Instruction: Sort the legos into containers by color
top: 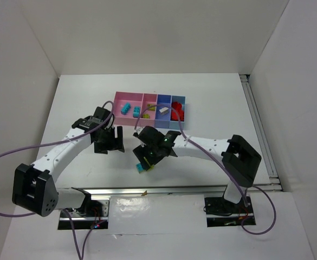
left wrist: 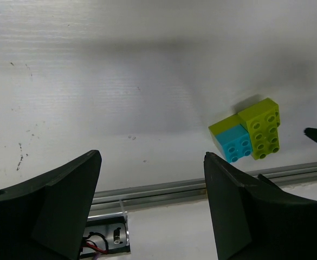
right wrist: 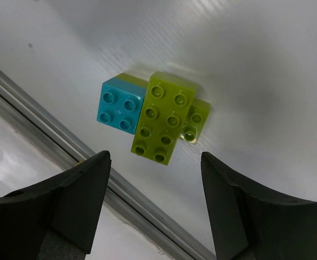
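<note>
Bolted at the near edge of the white table (top: pixel 82 97), two arms are stretching inward in the top view. The left gripper (top: pixel 108 143) is hanging over bare table left of centre, and the right gripper (top: pixel 149 158) is hovering over a small lego cluster (top: pixel 142 168) lying near the middle of the near edge. Toward the far edge, the four-bin tray (top: pixel 118 97) is holding cyan bricks (top: pixel 125 108) at its pink left end, two lime bricks (top: pixel 146 115) in the next pink bin, a pale brick (top: pixel 163 110) in the blue bin and red bricks (top: pixel 177 112) in the light-blue bin at the right end. From the left wrist, two dark fingers (left wrist: pixel 55 206) are standing wide apart with nothing between them, while the cluster is sitting off to the right, beside an aluminium rail (left wrist: pixel 201 187) running along the near edge. From the right wrist, that arm's fingers (right wrist: pixel 256 206) are likewise spread wide and gripping nothing. Beyond them a cyan square brick (right wrist: pixel 117 108) is pressing against a long lime brick (right wrist: pixel 163 116), with a second lime piece (right wrist: pixel 197 122) peeking out from beneath, all resting on the table just beside the rail.
</note>
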